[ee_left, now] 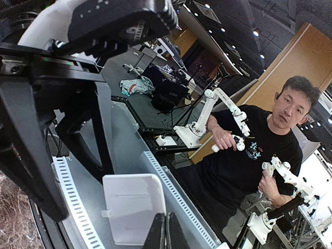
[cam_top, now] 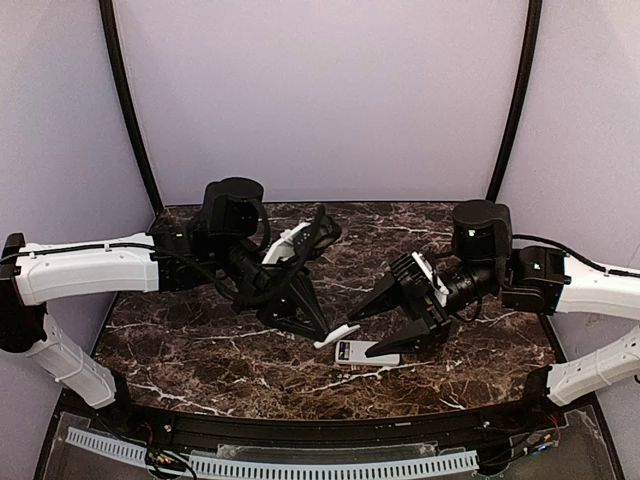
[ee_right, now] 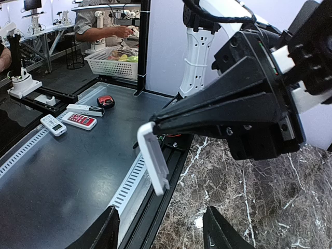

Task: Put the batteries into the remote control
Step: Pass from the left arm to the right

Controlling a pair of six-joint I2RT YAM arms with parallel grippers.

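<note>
Nearest the arm bases, a white perforated strip runs along the front edge. Just beyond it is the dark marbled table.

The remote control lies flat on that table, a little right of the middle. It is a small white handset, with the lower finger of the right gripper reaching over its right end. I cannot tell whether that finger touches it. This gripper is spread wide. From its own wrist camera the two dark fingers stand well apart with more than just table in view between them.

Just left of the remote and slightly above it, the left gripper comes down at a slant. It is pinched on a small white cover piece, which it holds tilted and clear of the table. The left wrist view shows the fingertips closed on the lower edge of that cover piece. The right wrist view shows the same piece sticking out from the left gripper's tips.

I cannot make out any batteries.

Behind both arms the table runs back to a plain pale wall.
</note>
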